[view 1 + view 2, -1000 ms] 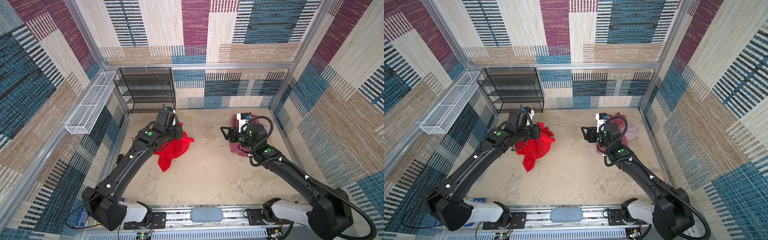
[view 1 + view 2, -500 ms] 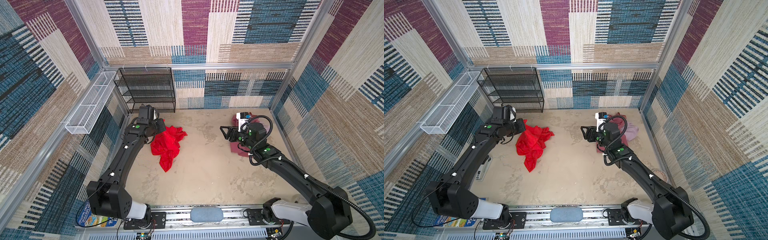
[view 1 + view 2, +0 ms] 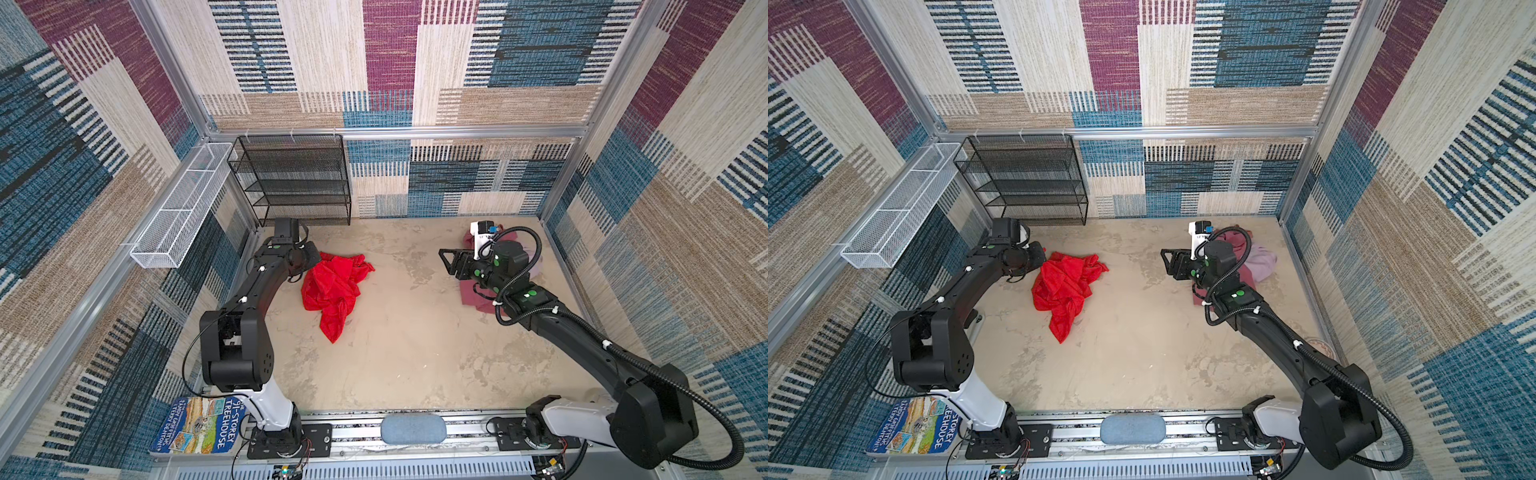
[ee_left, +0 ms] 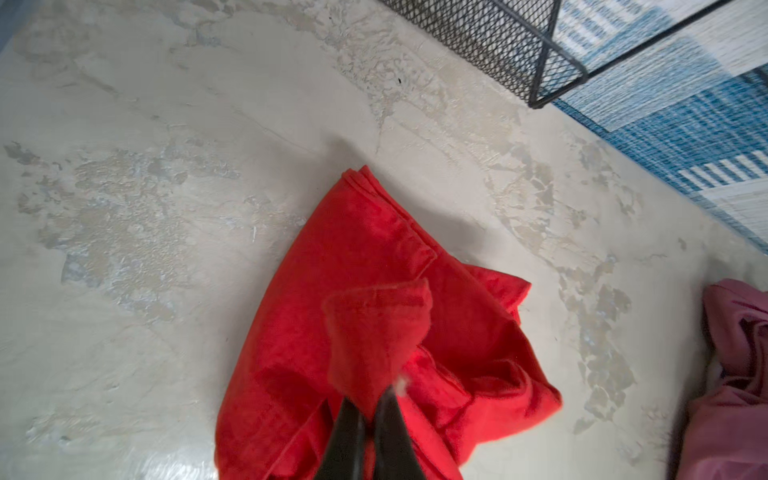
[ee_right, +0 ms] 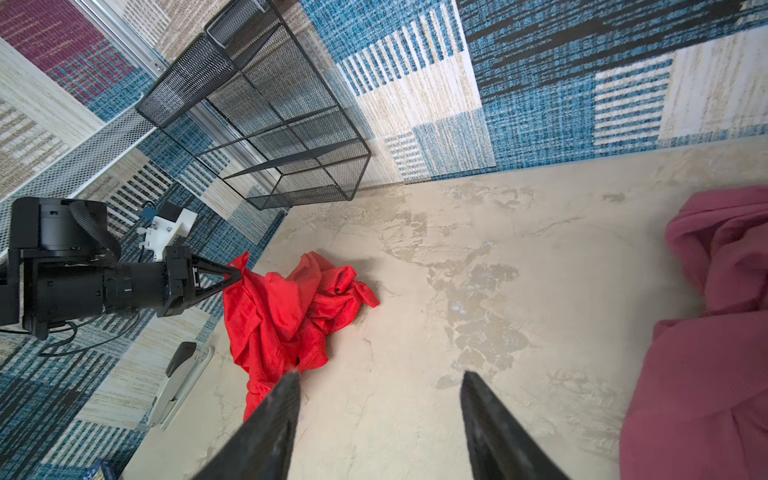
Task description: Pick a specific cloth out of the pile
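The bright red cloth [image 3: 332,291] [image 3: 1063,291] lies crumpled on the floor at the left, well apart from the pile. My left gripper [image 4: 370,399] [image 3: 318,259] is shut on one raised corner of it, near the left wall. In the right wrist view that gripper [image 5: 240,276] pinches the cloth's [image 5: 282,316] upper edge. The pile [image 3: 473,295] of dusty rose and lilac [image 3: 1262,266] cloths sits at the back right, partly hidden under my right arm. My right gripper [image 5: 380,374] [image 3: 444,259] hovers open and empty beside the pile [image 5: 706,332], pointing toward the red cloth.
A black mesh shelf [image 3: 299,183] stands against the back wall, just behind the left gripper. A white wire basket [image 3: 178,212] hangs on the left wall. A stapler [image 5: 178,386] lies by the left wall, and a book [image 3: 199,424] at the front left.
The left arm has pulled back toward the left wall, drawing only a corner of the red cloth leftward with it. The right arm has stayed put.
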### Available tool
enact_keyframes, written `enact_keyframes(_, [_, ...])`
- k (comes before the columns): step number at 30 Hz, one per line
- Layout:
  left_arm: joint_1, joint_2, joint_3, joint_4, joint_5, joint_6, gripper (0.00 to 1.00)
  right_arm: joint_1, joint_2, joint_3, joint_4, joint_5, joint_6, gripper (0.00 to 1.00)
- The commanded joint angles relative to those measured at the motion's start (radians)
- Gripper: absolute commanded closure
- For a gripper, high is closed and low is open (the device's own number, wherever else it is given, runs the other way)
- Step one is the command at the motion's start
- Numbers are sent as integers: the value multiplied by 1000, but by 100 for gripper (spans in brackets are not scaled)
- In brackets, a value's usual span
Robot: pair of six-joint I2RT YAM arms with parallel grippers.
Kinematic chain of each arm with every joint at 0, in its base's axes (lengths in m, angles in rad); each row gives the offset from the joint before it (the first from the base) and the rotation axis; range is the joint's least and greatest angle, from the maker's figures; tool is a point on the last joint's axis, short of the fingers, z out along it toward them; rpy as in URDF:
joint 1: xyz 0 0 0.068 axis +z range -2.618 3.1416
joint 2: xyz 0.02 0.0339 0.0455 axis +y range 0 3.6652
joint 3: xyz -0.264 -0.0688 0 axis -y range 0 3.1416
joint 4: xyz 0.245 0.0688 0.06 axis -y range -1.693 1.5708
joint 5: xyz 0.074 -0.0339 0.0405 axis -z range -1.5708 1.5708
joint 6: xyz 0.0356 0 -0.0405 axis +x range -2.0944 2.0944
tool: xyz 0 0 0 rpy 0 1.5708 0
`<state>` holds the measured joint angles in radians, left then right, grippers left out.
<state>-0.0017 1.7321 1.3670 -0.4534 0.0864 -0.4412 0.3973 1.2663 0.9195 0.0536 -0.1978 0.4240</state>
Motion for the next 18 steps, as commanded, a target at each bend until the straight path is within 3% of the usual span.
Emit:
enact_keyframes(1, [3,45,14,63,-15,25,100,1,12,12,2,21,-10,36])
enact_keyframes(9, [6,181,44,74,-22,30,100,1,34,25,-8,32,-10,36])
enact_keyframes(14, [6,185,21,97,-32,21,100,0,38,30,-11,31,-8,36])
enact_keyframes(18, [6,140,7,94,-53,23,74,1,38,32,-11,30,-7,36])
